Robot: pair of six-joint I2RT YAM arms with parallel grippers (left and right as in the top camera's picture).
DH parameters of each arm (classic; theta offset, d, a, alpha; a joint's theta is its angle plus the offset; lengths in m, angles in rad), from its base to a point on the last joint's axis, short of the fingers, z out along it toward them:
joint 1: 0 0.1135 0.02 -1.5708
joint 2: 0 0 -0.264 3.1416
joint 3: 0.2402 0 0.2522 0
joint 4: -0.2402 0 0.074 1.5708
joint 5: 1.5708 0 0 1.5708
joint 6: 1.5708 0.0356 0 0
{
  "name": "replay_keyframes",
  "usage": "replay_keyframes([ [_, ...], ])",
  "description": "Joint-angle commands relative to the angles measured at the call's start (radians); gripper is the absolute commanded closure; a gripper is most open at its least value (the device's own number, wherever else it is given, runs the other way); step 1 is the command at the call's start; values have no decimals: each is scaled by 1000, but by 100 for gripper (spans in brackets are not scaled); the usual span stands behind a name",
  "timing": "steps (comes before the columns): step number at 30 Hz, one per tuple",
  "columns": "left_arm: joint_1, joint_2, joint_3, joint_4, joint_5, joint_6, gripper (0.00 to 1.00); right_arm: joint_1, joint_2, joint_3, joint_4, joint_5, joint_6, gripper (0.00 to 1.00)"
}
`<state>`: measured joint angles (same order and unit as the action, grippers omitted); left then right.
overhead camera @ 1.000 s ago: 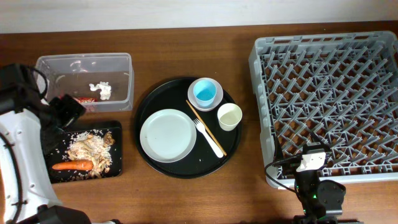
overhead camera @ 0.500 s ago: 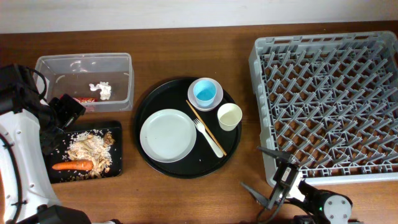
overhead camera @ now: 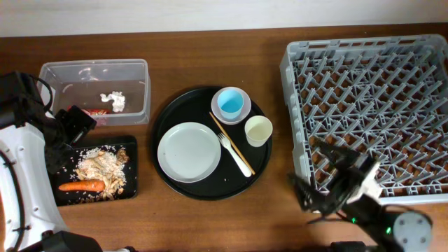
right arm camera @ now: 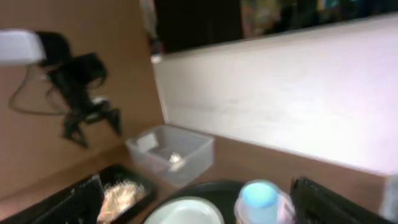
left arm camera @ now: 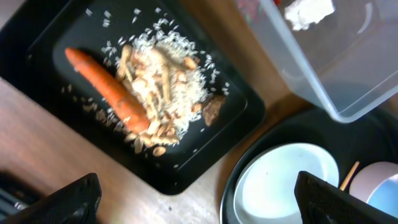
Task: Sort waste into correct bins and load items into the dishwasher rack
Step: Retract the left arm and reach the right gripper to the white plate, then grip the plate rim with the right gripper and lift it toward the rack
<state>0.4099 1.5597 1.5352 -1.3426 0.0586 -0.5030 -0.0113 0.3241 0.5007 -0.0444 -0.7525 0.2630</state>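
On the round black tray (overhead camera: 175, 183) lie a whitish plate (overhead camera: 189, 152), a white fork (overhead camera: 236, 155), a thin wooden stick (overhead camera: 225, 133), a small white cup (overhead camera: 258, 131) and a light-blue cup (overhead camera: 231, 104) sitting in a pale bowl (overhead camera: 216, 114). The shallow black tray (overhead camera: 131, 190) holds rice (left arm camera: 168, 74), a carrot (left arm camera: 106, 90) and a brown lump (left arm camera: 213, 109). A napkin (overhead camera: 113, 101) and red wrapper (overhead camera: 96, 112) lie in the clear tub (overhead camera: 94, 70). My left gripper (left arm camera: 199, 205) hangs open above the black tray's corner. My right gripper (overhead camera: 322, 175) is open and empty by the grey rack's (overhead camera: 371, 105) front-left corner.
The right wrist view looks left across the table at the clear tub (right arm camera: 171, 152), the rice tray (right arm camera: 121, 190), the plate (right arm camera: 186, 213) and the blue cup (right arm camera: 260, 196), with the left arm (right arm camera: 81, 106) behind. A pale wall runs along the back.
My right gripper has risen from the rack's front edge and tipped up, with its open fingers now pointing left toward the round tray. The left arm has not moved.
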Motion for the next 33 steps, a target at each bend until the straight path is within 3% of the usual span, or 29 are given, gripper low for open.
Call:
replay_keyframes([
  [1, 5, -8, -2, -2, 8, -13, 1, 5, 265, 308, -182, 121, -146, 2],
  [5, 5, -8, -2, -2, 8, -13, 1, 99, 639, 703, -696, 325, -267, 2],
  [8, 5, -8, -2, -2, 8, -13, 1, 457, 980, 913, -972, 691, -267, 2],
  [11, 5, -8, -2, -2, 8, -13, 1, 594, 1142, 914, -973, 699, -266, 1],
  [16, 5, -8, -2, -2, 8, -13, 1, 701, 1249, 913, -806, 119, -244, 1],
  [17, 5, -8, -2, -2, 8, -13, 1, 730, 1262, 913, -780, 170, -207, 1],
  [19, 5, -8, -2, -2, 8, -13, 1, 771, 1324, 913, -775, 419, 15, 1],
  [21, 5, -8, -2, -2, 8, -13, 1, 800, 1444, 913, -768, 558, 327, 1],
  [23, 5, -8, -2, -2, 8, -13, 1, 799, 1519, 913, -767, 601, 438, 1],
  [27, 5, -8, -2, -2, 8, -13, 1, 800, 1684, 913, -770, 630, 533, 9],
  [29, 5, -8, -2, -2, 8, -13, 1, 800, 1723, 913, -770, 648, 553, 25],
  [33, 5, -8, -2, -2, 8, -13, 1, 803, 1750, 909, -765, 694, 566, 44],
])
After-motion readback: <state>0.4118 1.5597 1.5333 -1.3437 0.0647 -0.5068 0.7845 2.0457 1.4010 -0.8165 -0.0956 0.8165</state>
